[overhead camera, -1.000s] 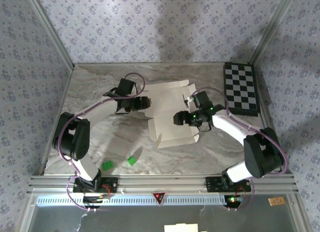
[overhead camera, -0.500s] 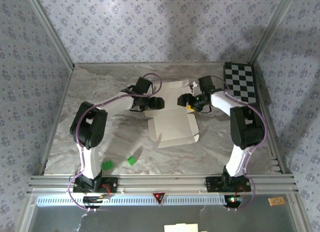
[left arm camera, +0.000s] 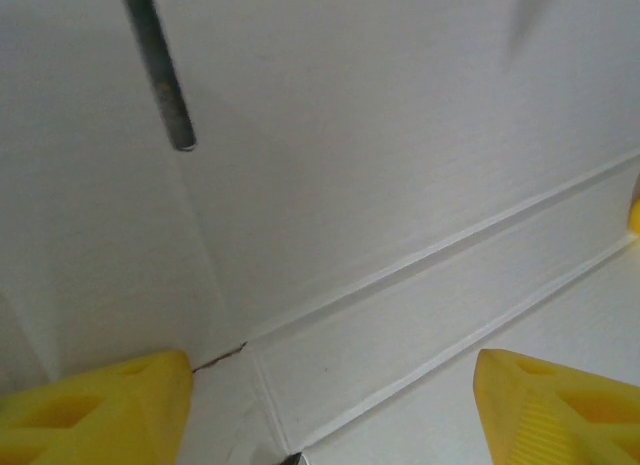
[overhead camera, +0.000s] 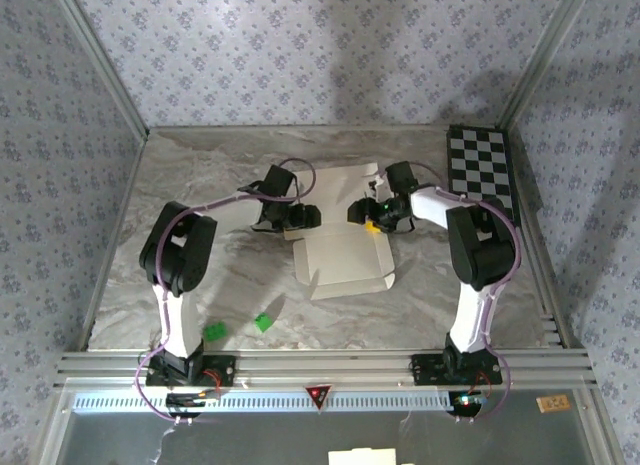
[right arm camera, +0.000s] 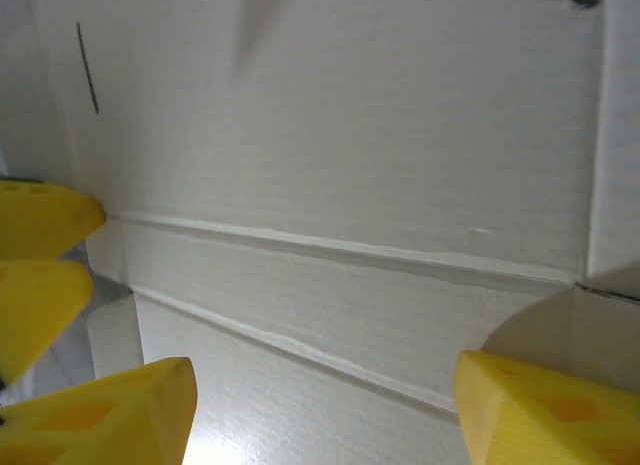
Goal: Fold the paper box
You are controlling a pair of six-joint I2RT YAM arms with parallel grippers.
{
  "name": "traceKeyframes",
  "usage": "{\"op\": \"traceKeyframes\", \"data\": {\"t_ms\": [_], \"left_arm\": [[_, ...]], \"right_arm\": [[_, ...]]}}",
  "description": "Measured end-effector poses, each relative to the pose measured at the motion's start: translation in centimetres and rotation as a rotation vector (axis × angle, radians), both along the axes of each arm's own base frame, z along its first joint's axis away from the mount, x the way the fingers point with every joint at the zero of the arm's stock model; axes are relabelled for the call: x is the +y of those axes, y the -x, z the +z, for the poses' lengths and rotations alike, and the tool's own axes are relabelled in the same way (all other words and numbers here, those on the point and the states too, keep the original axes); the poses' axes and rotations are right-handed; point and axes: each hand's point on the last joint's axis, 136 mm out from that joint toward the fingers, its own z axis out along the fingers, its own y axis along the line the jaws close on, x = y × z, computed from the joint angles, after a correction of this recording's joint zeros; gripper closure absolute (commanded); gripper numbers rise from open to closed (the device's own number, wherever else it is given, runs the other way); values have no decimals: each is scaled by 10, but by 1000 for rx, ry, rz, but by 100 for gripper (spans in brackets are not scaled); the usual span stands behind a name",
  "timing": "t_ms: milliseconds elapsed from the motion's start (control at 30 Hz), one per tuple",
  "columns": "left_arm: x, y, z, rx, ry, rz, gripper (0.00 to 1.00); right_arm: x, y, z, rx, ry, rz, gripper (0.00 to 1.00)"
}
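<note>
The left gripper (overhead camera: 306, 216) reaches in over the left side of the paper box (overhead camera: 345, 260). Its yellow fingertips (left arm camera: 95, 410) are spread wide, with nothing between them (only the white panel below, crossed by a pair of parallel creases). The right gripper (overhead camera: 362, 217) comes in over the box from the opposite side and faces the left one across the middle of the sheet. Its jaws are also apart and hold nothing, and its wrist view shows the same double crease running across the cardboard.

The box lies mostly flat and unfolded on the marble table (overhead camera: 200, 195), with its flaps spread out. Two green bits (overhead camera: 264, 322) lie nearer than the box and to its left, well apart from it. A checkerboard (overhead camera: 482, 175) lies to the right of the box, clear of its flaps.
</note>
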Motion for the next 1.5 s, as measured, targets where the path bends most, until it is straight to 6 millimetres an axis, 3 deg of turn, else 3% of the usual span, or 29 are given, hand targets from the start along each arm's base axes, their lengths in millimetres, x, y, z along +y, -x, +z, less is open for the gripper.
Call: {"op": "traceKeyframes", "data": {"t_ms": [267,500,800,1100,1400,1500], "left_arm": [[21,30,-3,28,-15,9,24],[34,52,0,40,-21,9,24],[40,63,13,27,-12,20,24],[39,78,10,53,-2,29,25],[39,76,57,-59,47,33,25],[41,76,63,-75,43,38,25]], "right_arm": [[18,48,-3,22,12,66,30],[27,72,-3,7,43,91,30],[21,75,3,-8,84,78,30],[10,77,-3,-3,157,64,29],[-6,80,-10,-12,252,74,29],[-9,80,-10,-13,273,77,29]]}}
